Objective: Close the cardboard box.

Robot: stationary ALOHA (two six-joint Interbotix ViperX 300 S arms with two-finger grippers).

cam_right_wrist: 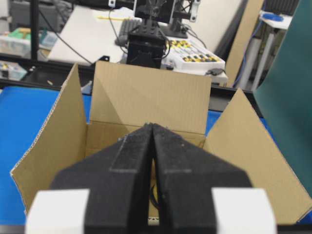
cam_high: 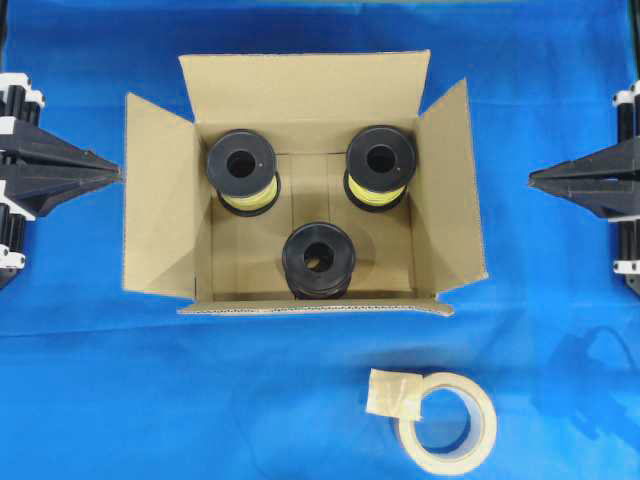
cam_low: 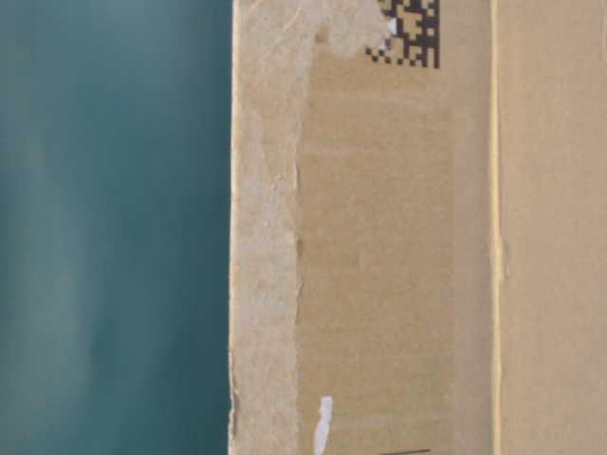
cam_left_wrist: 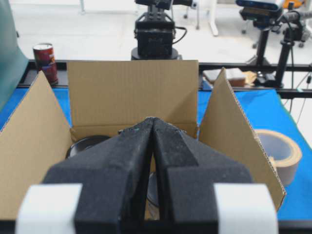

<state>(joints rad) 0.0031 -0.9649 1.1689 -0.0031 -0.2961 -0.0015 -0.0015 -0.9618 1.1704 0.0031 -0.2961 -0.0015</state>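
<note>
Cardboard box (cam_high: 300, 185) sits mid-table on the blue cloth (cam_high: 100, 400), all four flaps standing open; three spools (cam_high: 318, 260) inside. Corrugated board looks light and stiff, flaps hinged on creases, so likely best pushed at their free edges rather than pinched. Brown, with a data-matrix code and torn tape on its outer wall. Left gripper (cam_high: 115, 172) and right gripper (cam_high: 533, 180) are clenched, holding nothing, just outside the side flaps. Tape roll (cam_high: 450, 425) lies near.

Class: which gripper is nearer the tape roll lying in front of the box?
Right. The right gripper sits beyond the cardboard box's right flap, above and slightly right of the tape roll in the overhead view. The left gripper is across the box, farther away.
</note>
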